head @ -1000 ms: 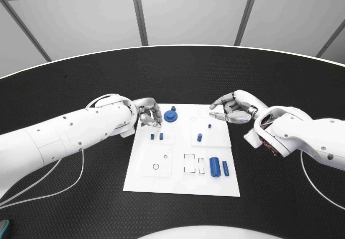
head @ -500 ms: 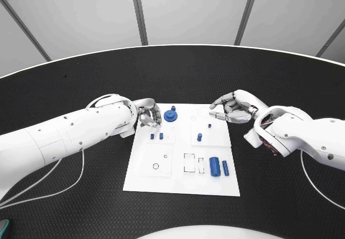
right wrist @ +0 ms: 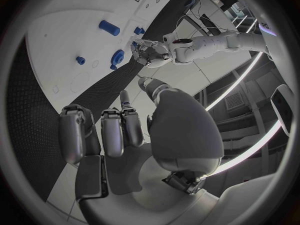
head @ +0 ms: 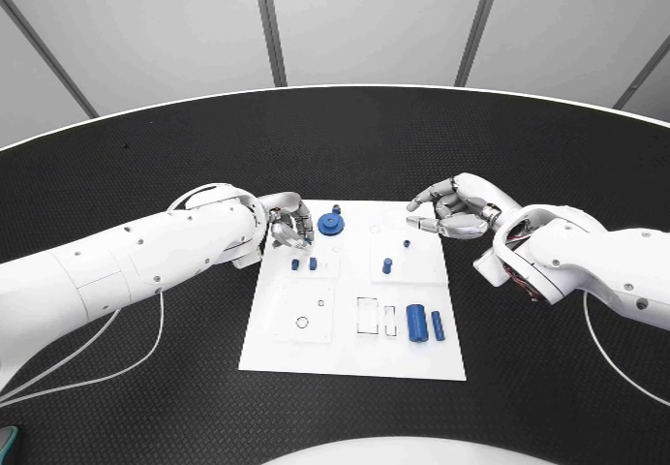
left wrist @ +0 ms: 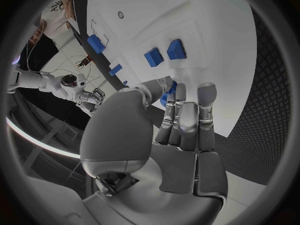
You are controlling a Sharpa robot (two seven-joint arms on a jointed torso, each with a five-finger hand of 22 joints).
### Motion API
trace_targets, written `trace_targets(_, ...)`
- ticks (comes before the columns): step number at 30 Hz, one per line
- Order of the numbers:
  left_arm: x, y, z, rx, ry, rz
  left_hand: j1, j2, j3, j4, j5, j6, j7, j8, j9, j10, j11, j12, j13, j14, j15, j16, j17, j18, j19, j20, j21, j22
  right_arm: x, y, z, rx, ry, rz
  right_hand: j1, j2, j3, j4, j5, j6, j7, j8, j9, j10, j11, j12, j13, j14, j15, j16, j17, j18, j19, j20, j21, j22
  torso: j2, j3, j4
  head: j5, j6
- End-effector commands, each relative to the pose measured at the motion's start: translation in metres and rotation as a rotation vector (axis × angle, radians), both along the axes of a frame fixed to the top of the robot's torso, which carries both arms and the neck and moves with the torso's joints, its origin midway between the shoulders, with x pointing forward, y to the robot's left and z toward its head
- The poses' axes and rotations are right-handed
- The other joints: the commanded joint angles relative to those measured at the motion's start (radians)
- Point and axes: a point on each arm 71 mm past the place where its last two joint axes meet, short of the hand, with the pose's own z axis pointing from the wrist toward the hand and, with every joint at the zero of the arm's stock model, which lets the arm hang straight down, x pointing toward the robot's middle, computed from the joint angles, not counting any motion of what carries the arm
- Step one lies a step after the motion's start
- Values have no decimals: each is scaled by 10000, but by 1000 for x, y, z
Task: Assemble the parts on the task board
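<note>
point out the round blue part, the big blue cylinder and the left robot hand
round blue part (head: pixel 331 226), head view, its top
big blue cylinder (head: pixel 416 321), head view, its middle
left robot hand (head: pixel 289 229), head view, its fingers

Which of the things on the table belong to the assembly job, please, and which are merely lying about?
Job: task board, round blue part, blue cylinder, slim blue part, small blue pegs.
Lying about: white cables, black table.

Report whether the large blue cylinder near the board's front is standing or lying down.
Lying down. In the head view the large blue cylinder rests lengthwise on the white task board, beside a thinner blue rod.
</note>
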Motion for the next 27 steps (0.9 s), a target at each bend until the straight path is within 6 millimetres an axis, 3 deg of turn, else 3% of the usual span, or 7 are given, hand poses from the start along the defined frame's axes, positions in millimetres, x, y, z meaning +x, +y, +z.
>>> trace_targets(1,0,-1,0,-2,20,-36,-85,0,-6,-80,-16,69,-10,30,-3,74,-10,-32,-12,25,-12,-11,-9,-132,68,0,35,-6,0,0,0,0,0,1,-39,53,37,-7,39,-36,-17,35,-16,211,-53,19,1630,681,-67,-57,1105,138,199,-93,-39,697,-7,4,1,-1,-10)
trace_targets(27,-1,-3,-1,16,90,-114,-96,23,-15,-104,-28,131,-26,35,-2,124,-29,-41,-16,51,-26,5,5,-157,131,-7,117,135,0,0,0,-1,4,5,-39,53,37,-7,39,-36,-17,35,-16,211,-53,19,1630,681,-67,-57,1105,138,199,-93,-39,697,-5,8,0,0,-30)
